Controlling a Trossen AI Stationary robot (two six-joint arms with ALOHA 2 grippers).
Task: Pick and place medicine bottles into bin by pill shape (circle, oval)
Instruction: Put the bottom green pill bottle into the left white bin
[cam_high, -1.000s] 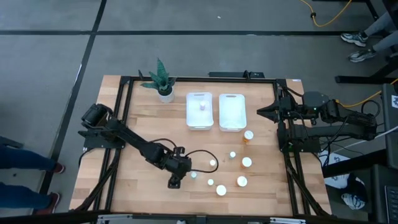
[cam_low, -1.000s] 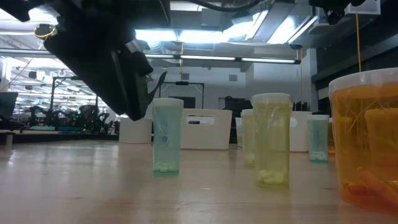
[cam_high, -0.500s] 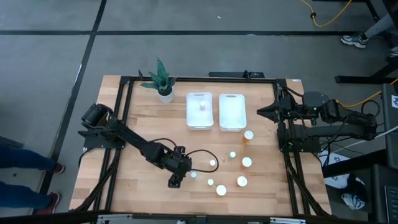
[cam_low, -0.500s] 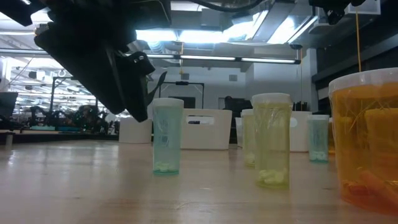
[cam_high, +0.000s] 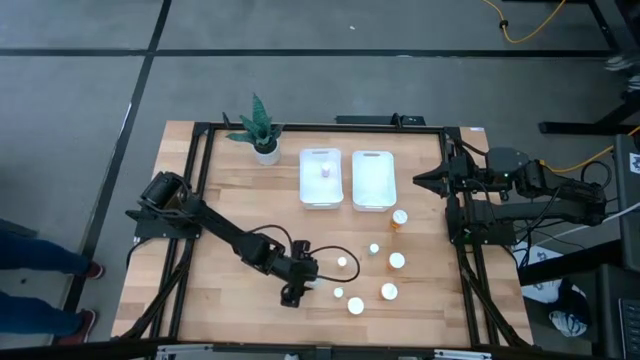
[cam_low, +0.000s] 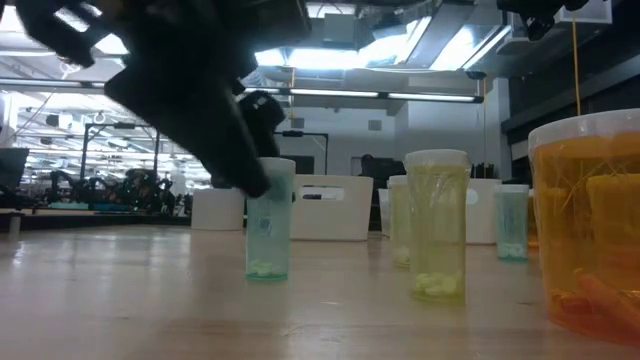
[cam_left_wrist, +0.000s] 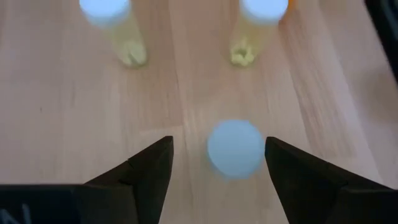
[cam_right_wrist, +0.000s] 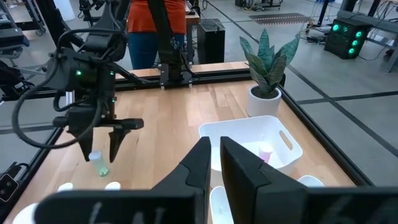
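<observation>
Left pincer (cam_high: 300, 291), at the end of the dark jointed left arm, is lowered over the near middle of the pale wooden worktop (cam_high: 230, 200). Its two dark fingers (cam_left_wrist: 149, 171) are spread wide on either side of a small pale green medicine bottle with a white cap (cam_left_wrist: 234, 149); the cap lies between the fingers, with worktop showing on each side, so no contact is made. At table height the same bottle (cam_low: 269, 218) stands upright, its pills at the bottom, with the dark mass of the pincer overlapping its upper left.

The remaining white-capped bottles stand upright to the right of the pincer: several small and larger ones in a loose group (cam_high: 355, 305), one of the larger amber-orange bottles (cam_high: 399, 218) just in front of the right-hand bin. Two yellowish bottles (cam_left_wrist: 113, 28) stand beyond the targeted one.

Two white rectangular plastic bins sit side by side at the far middle of the worktop. The left bin (cam_high: 309, 190) holds one small bottle (cam_high: 325, 171); the right bin (cam_high: 372, 196) shows none.

Right pincer (cam_right_wrist: 213, 155) waits at the right edge of the worktop, beside the bins, its fingers nearly together and holding nothing.

A green plant in a white pot (cam_high: 262, 128) stands at the far left.
</observation>
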